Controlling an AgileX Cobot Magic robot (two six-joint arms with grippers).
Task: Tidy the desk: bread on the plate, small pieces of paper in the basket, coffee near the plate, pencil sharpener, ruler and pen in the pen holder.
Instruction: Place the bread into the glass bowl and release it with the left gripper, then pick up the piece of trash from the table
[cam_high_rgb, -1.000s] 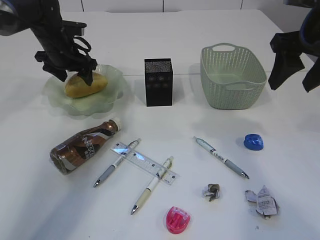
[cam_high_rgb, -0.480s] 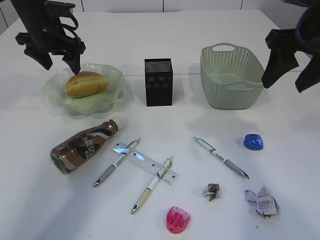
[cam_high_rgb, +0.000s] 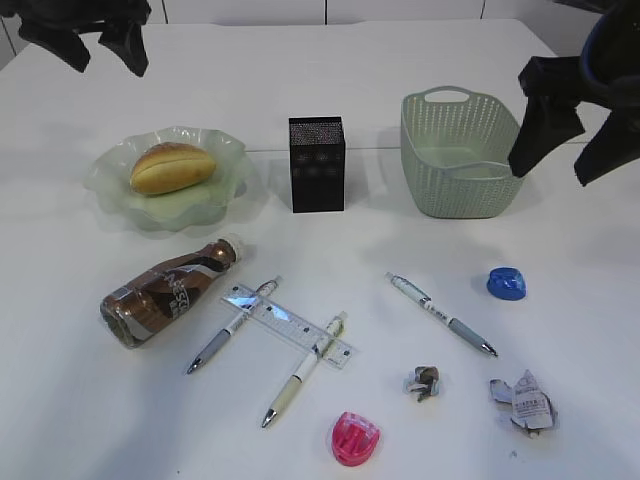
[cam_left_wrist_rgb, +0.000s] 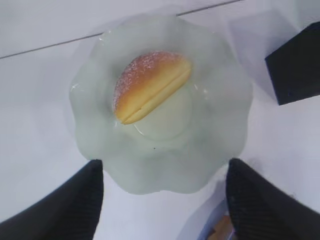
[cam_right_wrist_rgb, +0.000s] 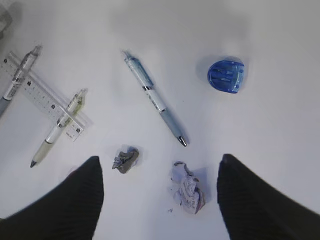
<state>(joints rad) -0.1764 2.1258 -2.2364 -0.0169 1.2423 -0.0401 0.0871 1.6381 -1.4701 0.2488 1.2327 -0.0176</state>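
The bread lies on the pale green plate, also seen from the left wrist. My left gripper is open and empty, high above the plate. My right gripper is open, raised at the right beside the green basket; from its wrist it hangs over two crumpled papers. The coffee bottle lies on its side. A ruler, three pens, a blue sharpener and a pink sharpener lie in front. The black pen holder stands mid-table.
The white table holds all items; its seam runs behind the plate and pen holder. The ruler rests across two pens at the front left. The crumpled papers lie near the front right.
My left gripper has risen up and left, away from the bread on the plate. My right gripper has drifted slightly left.
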